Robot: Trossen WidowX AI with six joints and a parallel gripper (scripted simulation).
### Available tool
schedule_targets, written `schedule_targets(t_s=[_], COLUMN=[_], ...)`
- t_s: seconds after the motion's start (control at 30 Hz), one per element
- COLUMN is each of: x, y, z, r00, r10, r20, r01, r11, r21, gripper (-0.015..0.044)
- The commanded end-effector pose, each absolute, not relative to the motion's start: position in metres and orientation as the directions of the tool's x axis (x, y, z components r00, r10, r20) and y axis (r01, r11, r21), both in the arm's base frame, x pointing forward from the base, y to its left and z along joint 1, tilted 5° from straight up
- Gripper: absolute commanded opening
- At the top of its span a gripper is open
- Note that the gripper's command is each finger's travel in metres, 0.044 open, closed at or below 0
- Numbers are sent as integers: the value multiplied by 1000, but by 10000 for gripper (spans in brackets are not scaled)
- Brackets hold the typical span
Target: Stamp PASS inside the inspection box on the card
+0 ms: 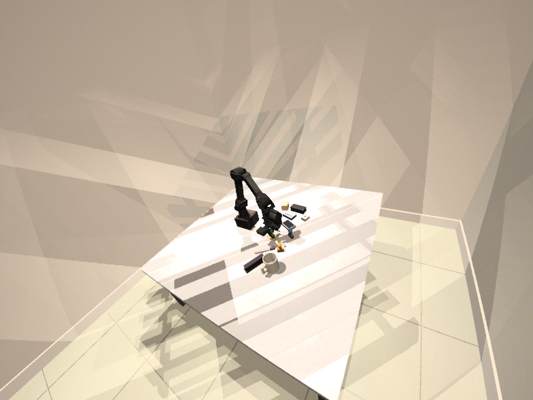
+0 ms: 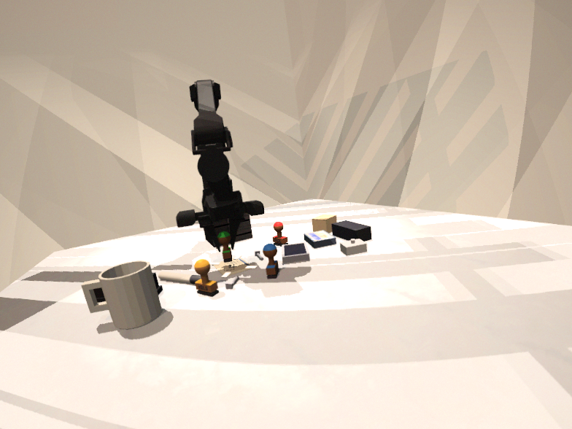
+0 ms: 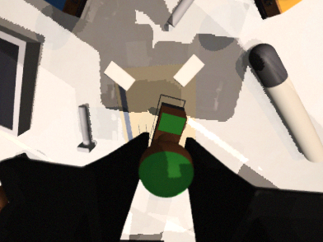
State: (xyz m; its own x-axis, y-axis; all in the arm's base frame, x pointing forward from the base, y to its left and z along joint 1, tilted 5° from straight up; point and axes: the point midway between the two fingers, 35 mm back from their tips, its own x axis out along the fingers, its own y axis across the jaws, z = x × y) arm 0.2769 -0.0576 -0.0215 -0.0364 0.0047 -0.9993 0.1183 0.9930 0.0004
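Observation:
My gripper (image 1: 271,232) (image 2: 225,245) (image 3: 166,140) is shut on the green-knobbed stamp (image 2: 224,238) (image 3: 166,174), holding it upright by its brown body low over the tan card (image 2: 222,267) (image 3: 142,73). I cannot tell whether its base touches the card. In the wrist view the base lies over the thin-lined box (image 3: 173,97); the box's far edge shows beyond it, the rest is partly hidden. The stamp's lettering is not readable. The dark ink pad (image 1: 288,224) (image 2: 295,249) (image 3: 7,82) in its grey frame lies to one side of the card.
Blue (image 2: 269,251), orange (image 2: 202,266) and red (image 2: 278,227) knobbed stamps stand around the card. A marker (image 2: 175,276) (image 3: 292,111) lies beside it. A mug (image 1: 270,262) (image 2: 133,298) stands near a black bar (image 1: 253,262). Beyond the pad are a tan block (image 2: 324,223) and a black block (image 2: 351,230).

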Motion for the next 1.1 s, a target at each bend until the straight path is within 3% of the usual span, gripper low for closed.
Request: schedule_targets(t_s=[0.0, 1.07], x=[276, 274], y=[-58, -57], z=[-26, -39], r00=[-41, -39], r10=[3, 3], r20=[-999, -999], r01=[115, 115], r11=[993, 993], r21=[-2, -2], gripper=[0, 0])
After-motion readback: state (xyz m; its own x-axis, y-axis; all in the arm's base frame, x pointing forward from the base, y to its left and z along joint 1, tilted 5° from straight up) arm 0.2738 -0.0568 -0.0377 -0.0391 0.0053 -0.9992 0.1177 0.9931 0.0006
